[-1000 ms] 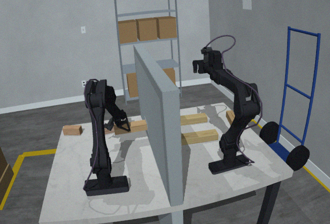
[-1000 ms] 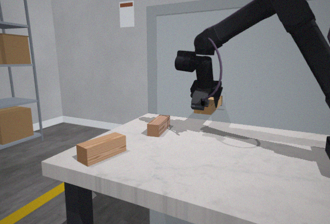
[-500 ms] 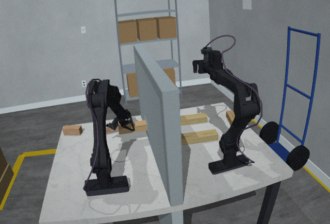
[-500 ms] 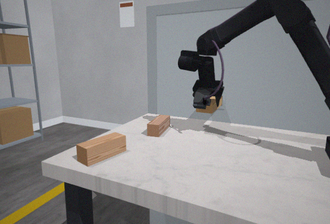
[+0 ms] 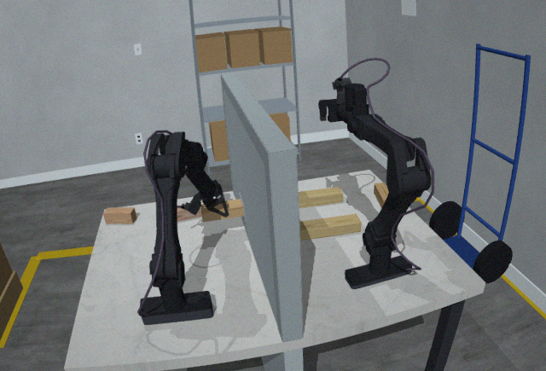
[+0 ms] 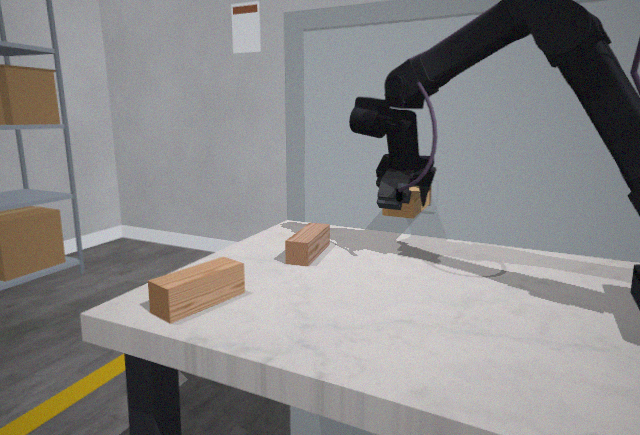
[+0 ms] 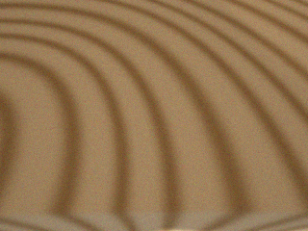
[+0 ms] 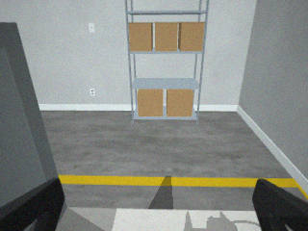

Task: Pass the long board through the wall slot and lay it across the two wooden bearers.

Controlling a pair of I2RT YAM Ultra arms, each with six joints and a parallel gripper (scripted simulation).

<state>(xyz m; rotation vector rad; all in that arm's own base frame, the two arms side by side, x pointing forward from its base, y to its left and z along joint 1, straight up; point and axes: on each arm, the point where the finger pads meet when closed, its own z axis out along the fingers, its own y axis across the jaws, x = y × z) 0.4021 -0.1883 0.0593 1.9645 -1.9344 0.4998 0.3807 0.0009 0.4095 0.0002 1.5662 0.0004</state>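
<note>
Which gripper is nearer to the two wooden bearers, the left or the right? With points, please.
Right. The right gripper (image 5: pixel 323 110) is above their side of the wall; the left gripper (image 5: pixel 211 209) (image 6: pixel 405 203) is across the wall.

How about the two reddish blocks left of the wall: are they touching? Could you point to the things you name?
No, table (image 5: pixel 110 269) (image 6: pixel 413 327) shows between the near block (image 5: pixel 119 216) (image 6: pixel 199 293) and the far block (image 5: pixel 187 215) (image 6: pixel 307 244).

Long board (image 5: pixel 233 209) (image 6: pixel 408 208) and bearers (image 5: pixel 320 196) (image 5: pixel 330 227): pale wood, visible grain; offcuts (image 5: pixel 119 216) (image 6: pixel 196 288) (image 6: pixel 307 244): redder wood, matt; table top (image 5: pixel 246 314) (image 6: pixel 413 327): faintly veined, stone-like; wall (image 5: pixel 281 243) (image 6: pixel 465 110): matt grey.
</note>
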